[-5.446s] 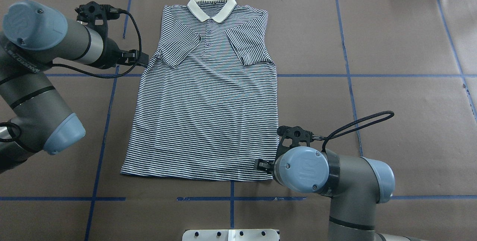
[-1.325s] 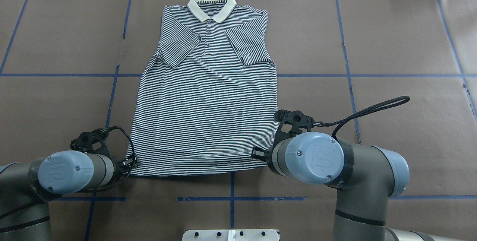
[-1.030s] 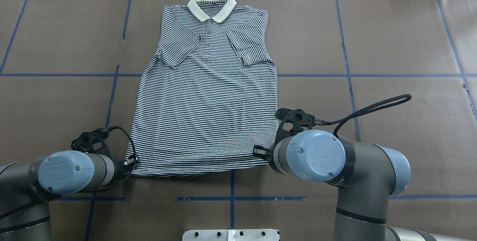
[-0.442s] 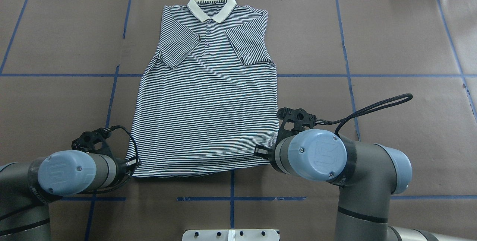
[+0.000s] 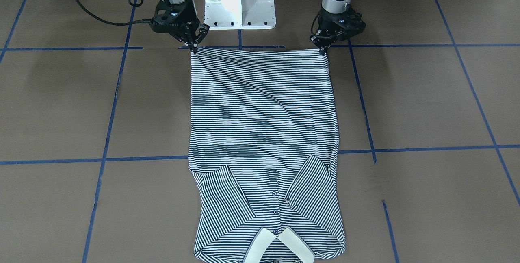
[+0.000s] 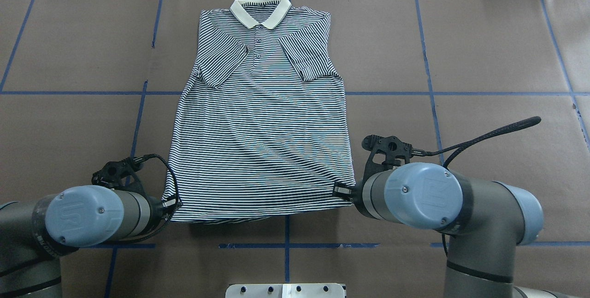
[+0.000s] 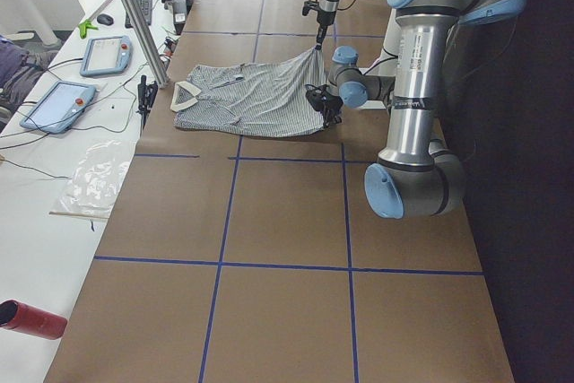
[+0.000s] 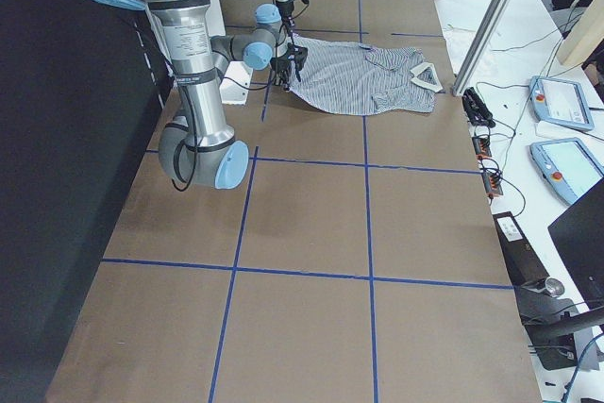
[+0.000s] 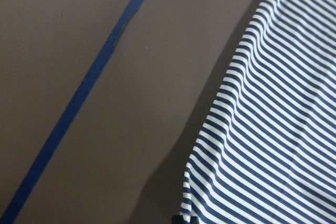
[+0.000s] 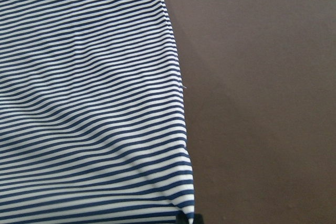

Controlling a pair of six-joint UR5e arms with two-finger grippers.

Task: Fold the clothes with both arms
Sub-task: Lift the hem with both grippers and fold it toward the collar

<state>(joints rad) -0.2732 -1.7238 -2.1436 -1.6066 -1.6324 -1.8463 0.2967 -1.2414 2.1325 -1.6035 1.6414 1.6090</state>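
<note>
1. Pinching one corner of the hem (image 5: 260,51) of the striped polo shirt (image 5: 260,124), my left end effector (image 5: 323,50) is pressed together on cloth.
2. My right end effector (image 5: 193,46) pinches the hem's other corner likewise.
3. The hem stretches between them, lifted off the counter (image 5: 406,104); the cream collar (image 5: 280,244) lies flat toward the counter's far edge.

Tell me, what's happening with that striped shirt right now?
Left gripper and right gripper shut on hem corners. Shirt mostly flat, sleeves folded in, hem raised. Nothing blocking.
</note>
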